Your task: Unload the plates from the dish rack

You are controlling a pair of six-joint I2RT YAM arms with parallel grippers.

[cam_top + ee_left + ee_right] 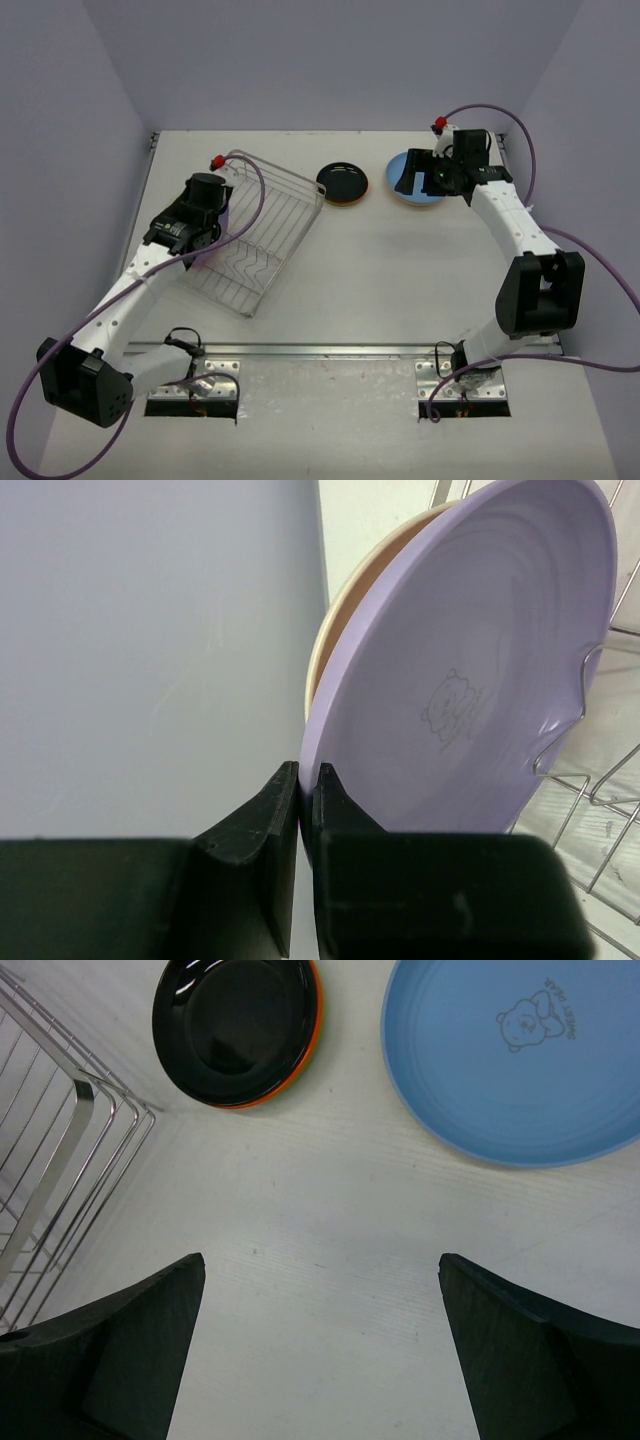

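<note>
At the left of the table [380, 270], we see the dish rack [265, 225] set askew, the left arm [130, 290] bent over its left edge with the left gripper [306, 780] pinched on the rim of the lavender plate [470, 670] standing there, the right gripper [320, 1265] spread wide and empty near the blue plate [510, 1060].
</note>
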